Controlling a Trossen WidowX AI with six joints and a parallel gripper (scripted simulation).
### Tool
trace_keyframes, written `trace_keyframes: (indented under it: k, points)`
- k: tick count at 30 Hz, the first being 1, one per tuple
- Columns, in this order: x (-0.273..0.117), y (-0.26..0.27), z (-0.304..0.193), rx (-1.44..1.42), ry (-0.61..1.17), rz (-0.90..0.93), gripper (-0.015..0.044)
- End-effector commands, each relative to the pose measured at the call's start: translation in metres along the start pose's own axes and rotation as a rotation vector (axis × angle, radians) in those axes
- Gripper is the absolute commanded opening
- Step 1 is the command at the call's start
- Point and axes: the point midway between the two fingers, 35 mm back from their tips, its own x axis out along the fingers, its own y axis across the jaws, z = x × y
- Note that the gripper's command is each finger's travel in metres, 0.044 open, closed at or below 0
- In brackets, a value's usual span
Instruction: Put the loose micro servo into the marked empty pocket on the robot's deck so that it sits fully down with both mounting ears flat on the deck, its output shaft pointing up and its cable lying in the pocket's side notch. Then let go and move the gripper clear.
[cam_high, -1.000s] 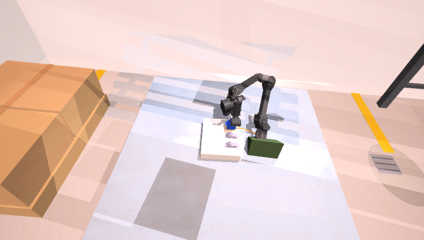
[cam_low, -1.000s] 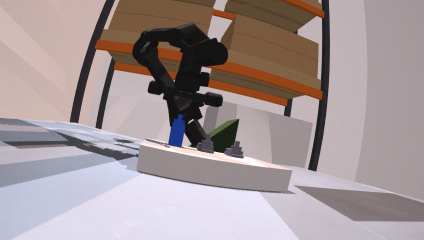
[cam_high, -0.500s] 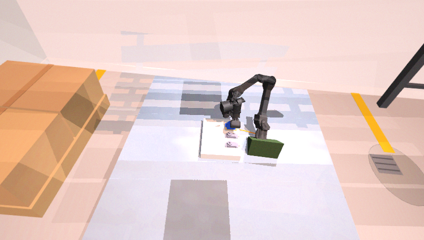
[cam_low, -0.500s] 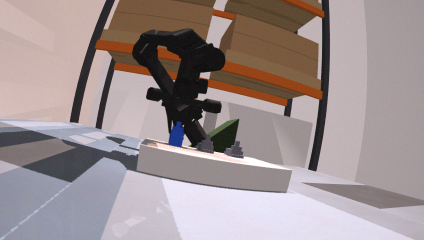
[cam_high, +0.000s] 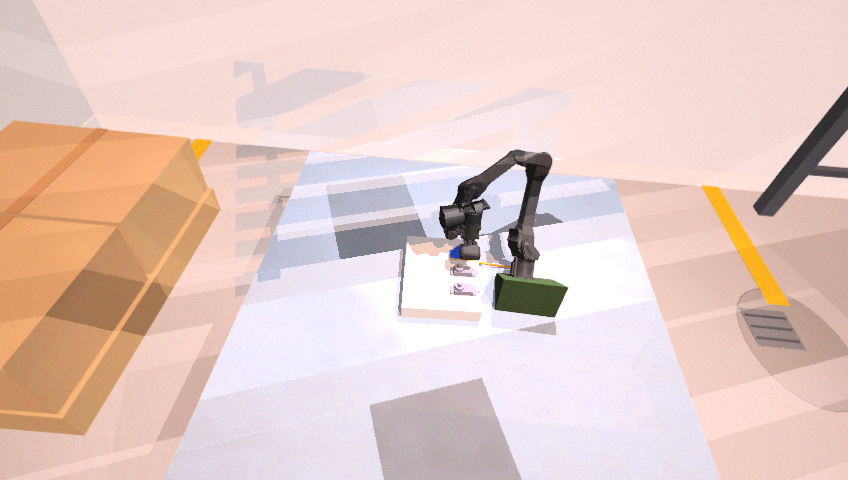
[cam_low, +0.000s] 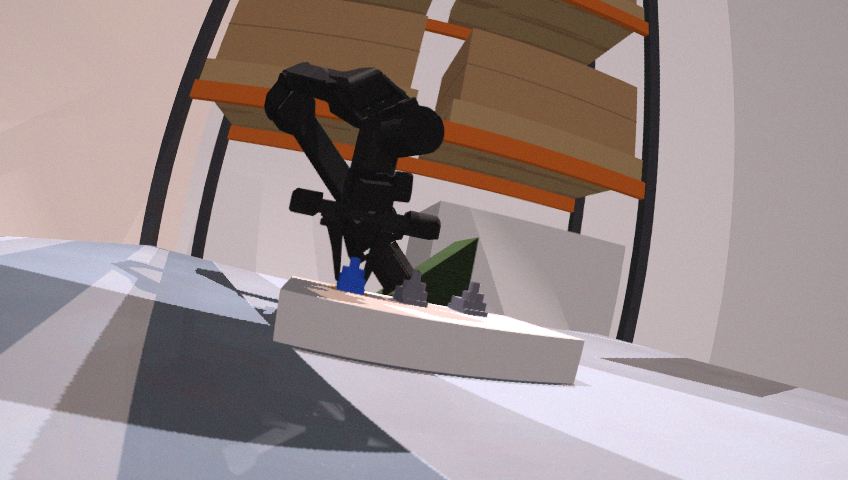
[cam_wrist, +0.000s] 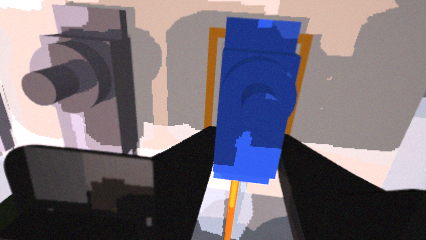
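Claw (cam_high: 470, 252) (cam_low: 364, 279) (cam_wrist: 246, 138) part-open, gripping the blue micro servo (cam_high: 455, 252) (cam_low: 351, 279) (cam_wrist: 257, 100) at the orange-outlined pocket on the white slab-like deck (cam_high: 434, 297) (cam_low: 416, 350); the pale, shadow-striped tabletop (cam_high: 309, 356) (cam_low: 505, 416) lies beneath, orange-beamed shelving (cam_low: 648, 178) behind.

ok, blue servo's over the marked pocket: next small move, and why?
Probably ease straight down a touch before letting go. The black end effector is shut on the blue plastic-looking micro servo, shaft up, within the orange rectangular outline; whether its ears lie flat on the white slab-like deck isn't clear.
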Motion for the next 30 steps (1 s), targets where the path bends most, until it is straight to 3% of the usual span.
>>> trace_keyframes:
  k: [1,2,9,20,30]
  points:
    - [0.003,-0.001,0.001,-0.004,-0.008,-0.004,0.0000]
    - [0.004,-0.001,0.001,-0.004,-0.008,-0.004,0.0000]
    - [0.002,0.000,-0.001,-0.004,-0.008,-0.004,0.0184]
    - [-0.033,-0.001,-0.001,-0.004,-0.007,-0.003,0.0187]
    - [-0.073,-0.003,0.061,-0.004,-0.013,-0.003,0.0440]
